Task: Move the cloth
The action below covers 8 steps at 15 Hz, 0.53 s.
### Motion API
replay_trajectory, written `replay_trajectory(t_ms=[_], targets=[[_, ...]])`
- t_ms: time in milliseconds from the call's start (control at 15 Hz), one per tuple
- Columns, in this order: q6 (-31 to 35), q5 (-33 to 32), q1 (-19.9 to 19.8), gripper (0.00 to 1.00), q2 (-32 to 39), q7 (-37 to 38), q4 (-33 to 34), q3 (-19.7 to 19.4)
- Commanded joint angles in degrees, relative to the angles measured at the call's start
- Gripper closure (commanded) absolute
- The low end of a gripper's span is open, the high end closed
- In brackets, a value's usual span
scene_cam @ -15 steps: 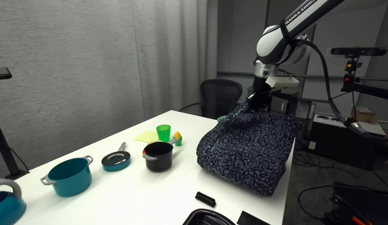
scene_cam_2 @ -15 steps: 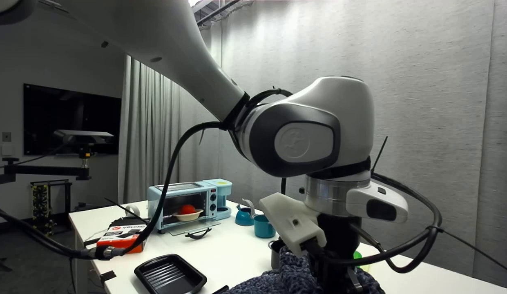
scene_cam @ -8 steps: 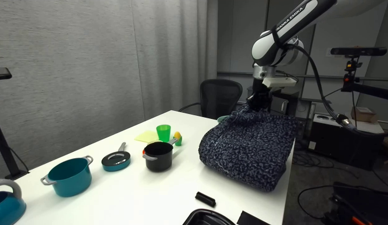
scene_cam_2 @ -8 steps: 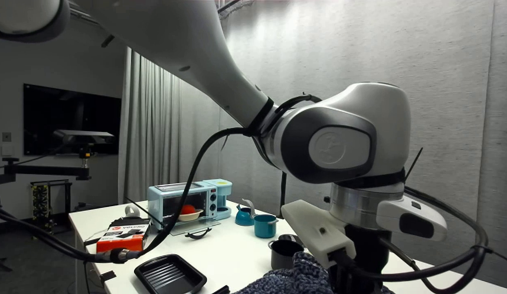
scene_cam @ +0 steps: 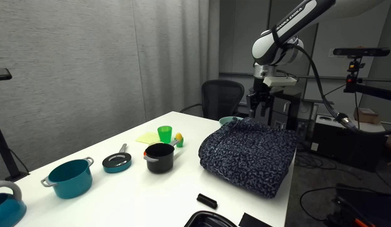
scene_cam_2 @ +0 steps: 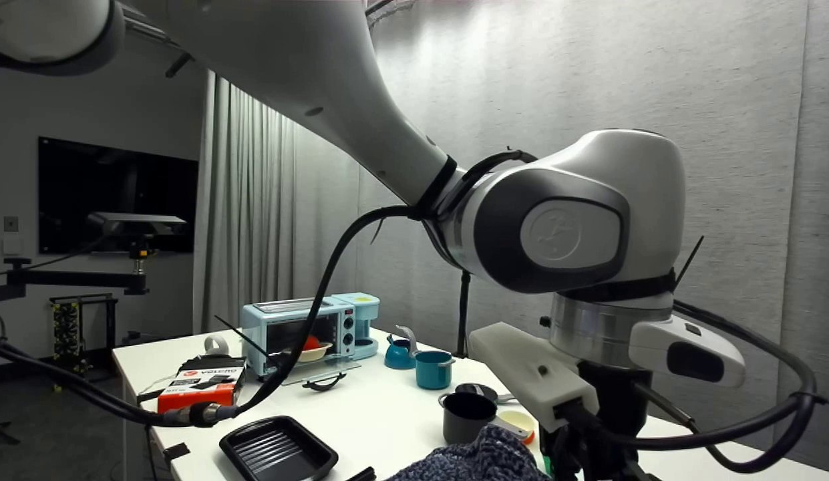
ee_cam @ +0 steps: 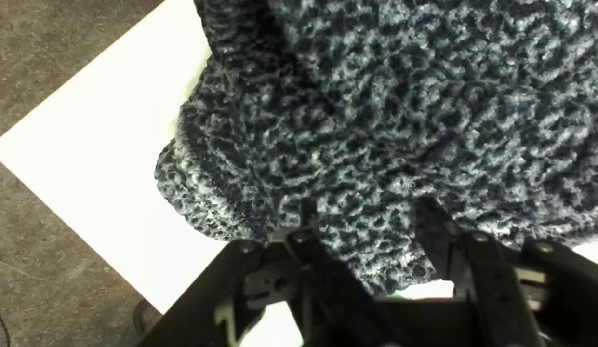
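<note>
Our cloth [scene_cam: 247,157] has slumped from the jaws. We have them parted, with it lying just below.

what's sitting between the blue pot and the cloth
In an exterior view, the small pan and the black pot stand between the blue pot and the cloth.

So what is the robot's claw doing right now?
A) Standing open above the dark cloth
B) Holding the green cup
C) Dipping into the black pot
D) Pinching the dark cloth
A: in an exterior view the gripper stands open with nothing pinched in it, and the dark cloth lies just below.
</note>
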Motion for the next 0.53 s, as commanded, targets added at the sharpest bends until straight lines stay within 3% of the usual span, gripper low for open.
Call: replay_trajectory(t_ms=[0,133,333,467], targets=[[-0.4,0.9,0.0,0.13,0.0,-3.4,-0.8,1.2],[-0.1,4.8,-0.8,0.0,0.2,-5.8,-2.3,2.2],[-0.7,14.1,-2.3,0.0,1.2,-10.5,-4.2,3.2],[-0.8,16.2,-2.4,0.0,2.0,-12.2,-5.0,3.1]])
